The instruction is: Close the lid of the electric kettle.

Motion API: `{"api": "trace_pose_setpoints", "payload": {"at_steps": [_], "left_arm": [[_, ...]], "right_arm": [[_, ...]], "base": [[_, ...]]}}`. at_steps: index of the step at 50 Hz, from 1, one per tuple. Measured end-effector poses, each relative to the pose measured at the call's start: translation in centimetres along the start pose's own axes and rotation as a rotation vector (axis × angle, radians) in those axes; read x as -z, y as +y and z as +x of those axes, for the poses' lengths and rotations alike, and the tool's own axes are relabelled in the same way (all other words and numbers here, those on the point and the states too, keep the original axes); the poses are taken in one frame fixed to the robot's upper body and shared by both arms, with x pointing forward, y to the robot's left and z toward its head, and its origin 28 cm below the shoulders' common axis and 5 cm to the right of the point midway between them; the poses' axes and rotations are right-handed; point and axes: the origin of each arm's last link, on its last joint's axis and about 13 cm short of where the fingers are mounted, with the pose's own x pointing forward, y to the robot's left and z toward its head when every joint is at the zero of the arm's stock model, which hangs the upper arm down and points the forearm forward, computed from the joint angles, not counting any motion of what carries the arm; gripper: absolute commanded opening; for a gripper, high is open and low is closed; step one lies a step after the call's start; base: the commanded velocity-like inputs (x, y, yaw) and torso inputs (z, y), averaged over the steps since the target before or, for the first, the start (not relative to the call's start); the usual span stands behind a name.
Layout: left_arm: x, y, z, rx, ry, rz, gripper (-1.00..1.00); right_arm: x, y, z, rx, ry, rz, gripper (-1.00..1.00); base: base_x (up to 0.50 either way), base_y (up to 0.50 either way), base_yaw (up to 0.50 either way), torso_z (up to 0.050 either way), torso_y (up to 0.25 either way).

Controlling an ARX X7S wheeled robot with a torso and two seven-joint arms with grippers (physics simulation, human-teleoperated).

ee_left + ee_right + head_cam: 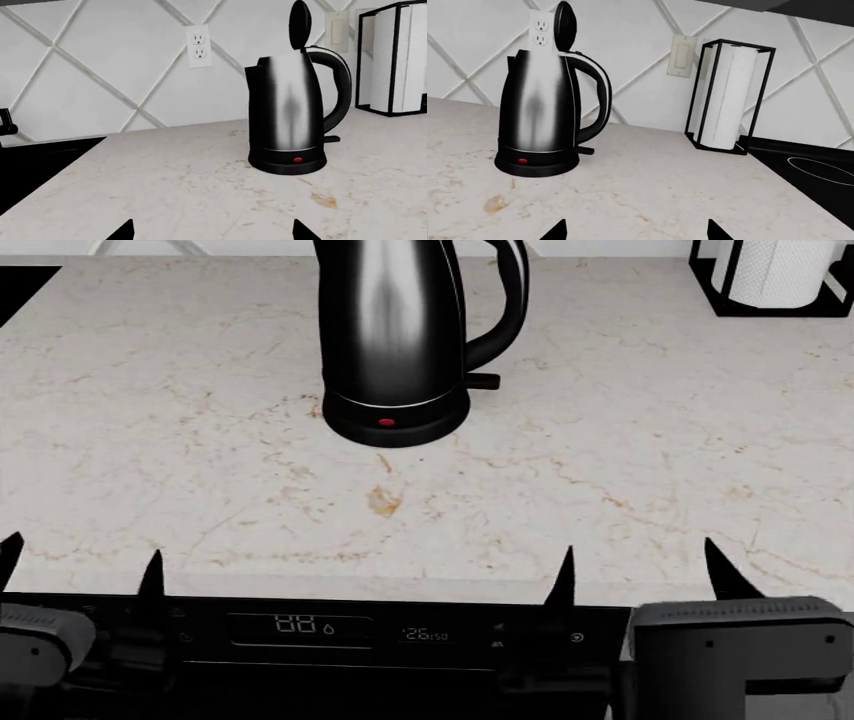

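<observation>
The electric kettle (396, 340) is a tall glossy steel jug with a looped handle and a red dot, standing on the marble counter at the back centre. It also shows in the left wrist view (290, 110) and the right wrist view (540, 115). Its lid (299, 24) stands up on its hinge, open, and shows in the right wrist view (564, 27) too. My left gripper (80, 565) and right gripper (641, 575) hover at the counter's front edge, well short of the kettle. Both are open and empty.
A white paper-towel roll in a black frame (727, 100) stands at the back right (774, 275). A black sink (33, 165) lies to the left, a black cooktop (814, 170) to the right. An appliance panel with a display (360, 628) runs along the front edge.
</observation>
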Motion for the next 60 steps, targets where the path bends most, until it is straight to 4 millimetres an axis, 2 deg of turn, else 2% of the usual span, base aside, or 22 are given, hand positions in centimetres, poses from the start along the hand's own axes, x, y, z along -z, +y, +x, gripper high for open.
{"api": "trace_pose_setpoints", "payload": {"at_steps": [10, 23, 33, 50, 60], "left_arm": [[-4.5, 1.2, -0.4, 0.018, -0.028, 0.037, 1.0], [-8.3, 2.2, -0.5, 0.045, -0.038, 0.063, 1.0], [-10.6, 3.0, 0.0, 0.064, -0.037, 0.079, 1.0], [-14.1, 3.9, 2.4, 0.089, -0.028, 0.123, 1.0], [-15.8, 4.4, 3.0, 0.083, -0.035, 0.143, 1.0]], "right_arm": [[-5.3, -2.3, -0.7, 0.034, -0.047, -0.055, 1.0], [-8.9, -4.2, -1.1, 0.053, -0.065, -0.07, 1.0], [-11.0, -5.5, -0.8, 0.066, -0.077, -0.077, 1.0], [-13.9, -6.6, 1.0, 0.092, -0.09, -0.105, 1.0], [-15.2, -6.7, 1.3, 0.103, -0.115, -0.132, 1.0]], "base": [[0.0, 0.0, 0.0, 0.0, 0.0], [0.0, 0.0, 0.0, 0.0, 0.0], [0.0, 0.0, 0.0, 0.0, 0.0], [0.0, 0.0, 0.0, 0.0, 0.0], [0.38, 0.0, 0.0, 0.0, 0.0]]}}
